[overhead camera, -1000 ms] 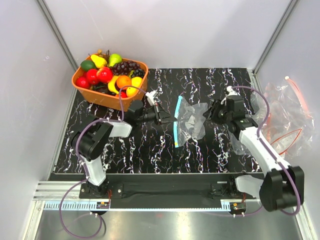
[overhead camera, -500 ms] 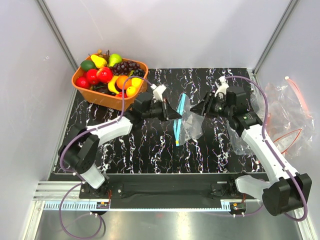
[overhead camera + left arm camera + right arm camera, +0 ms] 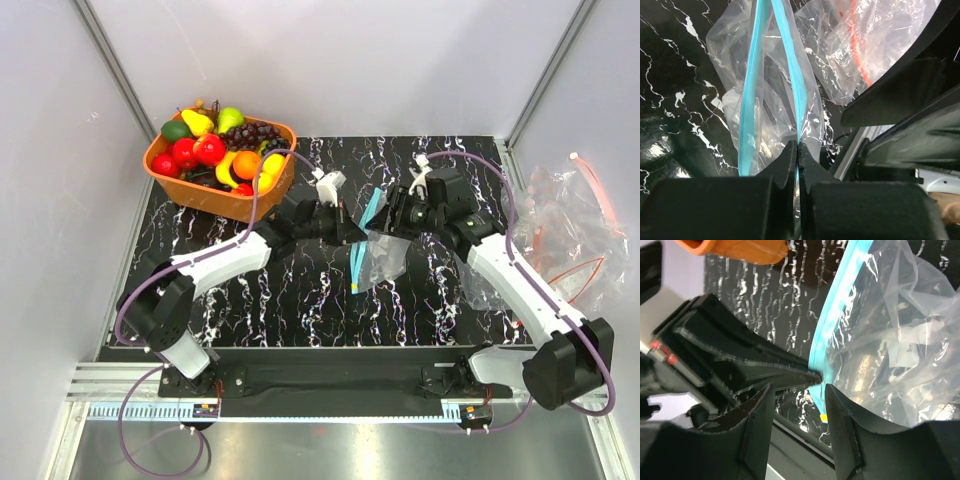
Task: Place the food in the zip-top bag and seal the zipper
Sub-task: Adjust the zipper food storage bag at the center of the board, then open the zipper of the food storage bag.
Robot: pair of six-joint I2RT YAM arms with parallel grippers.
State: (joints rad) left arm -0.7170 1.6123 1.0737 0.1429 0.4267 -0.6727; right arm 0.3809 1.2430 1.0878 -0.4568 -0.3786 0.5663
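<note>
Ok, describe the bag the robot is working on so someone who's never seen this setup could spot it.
Start at the black marbled table; near its middle a clear zip-top bag is raised at one edge. The left gripper is shut on its light blue zipper, whereas the other clear bags, heaped by the table's right edge, carry red-orange strips.

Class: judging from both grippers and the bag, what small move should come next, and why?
Probably ease the right gripper onto the zipper just beyond its open jaws: the left gripper is shut on one lip, so a second grip could spread the zip-top bag.
</note>
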